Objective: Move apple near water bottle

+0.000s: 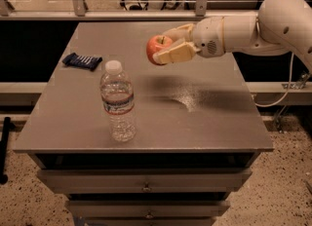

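Note:
A red apple (157, 47) with orange-yellow patches and a short stem is held in my gripper (165, 47), well above the grey table (195, 108). The gripper reaches in from the right on a white arm and its cream fingers (176, 54) are shut on the apple from both sides. The clear ribbed water bottle (117, 101) with a white cap and a red, white and blue label stands upright near the table's front left. The apple hangs up and to the right of the bottle's cap, about a bottle width away.
A dark blue snack packet (82, 61) lies at the table's left edge behind the bottle. The table tops a drawer cabinet (146, 187). A railing (131, 13) runs behind the table. A cable (282, 96) hangs at the right.

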`<state>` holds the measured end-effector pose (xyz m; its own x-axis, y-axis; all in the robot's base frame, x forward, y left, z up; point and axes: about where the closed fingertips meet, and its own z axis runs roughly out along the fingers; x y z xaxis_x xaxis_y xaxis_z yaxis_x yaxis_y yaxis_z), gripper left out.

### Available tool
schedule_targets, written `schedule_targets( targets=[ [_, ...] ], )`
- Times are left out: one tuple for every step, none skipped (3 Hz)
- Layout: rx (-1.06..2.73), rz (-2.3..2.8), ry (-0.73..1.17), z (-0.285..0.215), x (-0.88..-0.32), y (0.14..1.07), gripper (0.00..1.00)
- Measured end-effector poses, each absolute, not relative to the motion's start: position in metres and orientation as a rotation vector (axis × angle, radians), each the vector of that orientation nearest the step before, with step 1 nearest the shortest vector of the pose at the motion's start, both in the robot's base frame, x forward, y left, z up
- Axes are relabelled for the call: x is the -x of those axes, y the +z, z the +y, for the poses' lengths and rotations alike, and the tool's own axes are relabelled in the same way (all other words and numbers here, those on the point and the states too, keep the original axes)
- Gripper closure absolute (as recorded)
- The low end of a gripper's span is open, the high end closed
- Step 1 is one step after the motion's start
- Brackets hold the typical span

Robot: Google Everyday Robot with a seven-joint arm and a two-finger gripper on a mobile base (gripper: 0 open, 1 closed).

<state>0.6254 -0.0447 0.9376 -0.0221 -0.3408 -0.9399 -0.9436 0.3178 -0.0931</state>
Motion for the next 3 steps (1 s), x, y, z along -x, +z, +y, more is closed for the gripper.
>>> schedule_targets(
  targets=[
    [1.296,1.554,0.826,-0.040,-0.611,0.928,1.00],
    [1.441,1.535,0.908,-0.040,-0.581,0.923,1.00],
    [1.577,1.525,0.961,-0.042,-0.552,0.918,1.00]
  ],
)
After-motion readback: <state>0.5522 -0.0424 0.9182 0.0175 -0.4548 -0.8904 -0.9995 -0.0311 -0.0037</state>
